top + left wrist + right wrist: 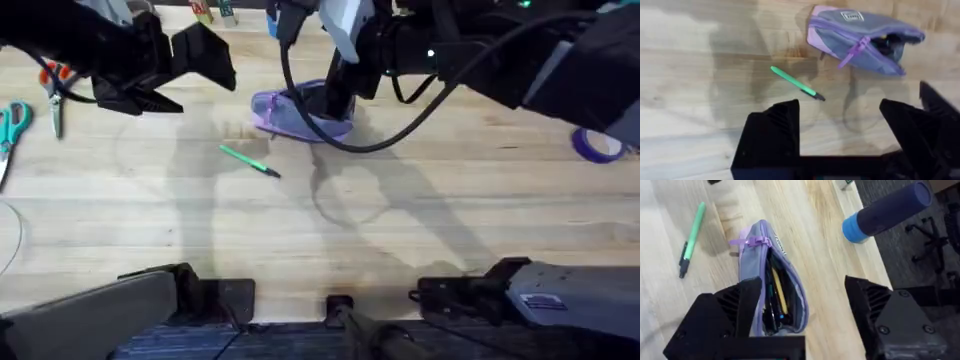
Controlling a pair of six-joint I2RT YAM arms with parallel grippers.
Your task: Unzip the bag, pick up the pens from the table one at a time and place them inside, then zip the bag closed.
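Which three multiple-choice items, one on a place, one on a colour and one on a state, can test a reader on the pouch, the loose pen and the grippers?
1. Where does the green pen lie?
A. inside the bag
B. on the table, apart from the bag
C. in a gripper

2. What colour is the bag?
A. lavender purple
B. red
C. yellow

3. How is the bag's zipper?
A. fully closed
B. open, pens showing inside
C. torn off

Key: 1 B, bare table shows between pen and bag. 2 A, the fabric is purple. 3 B, the right wrist view shows the mouth gaping over pens.

Bag (771, 287) unzipped, pens inside — green pen (250, 160) on table (420, 240).
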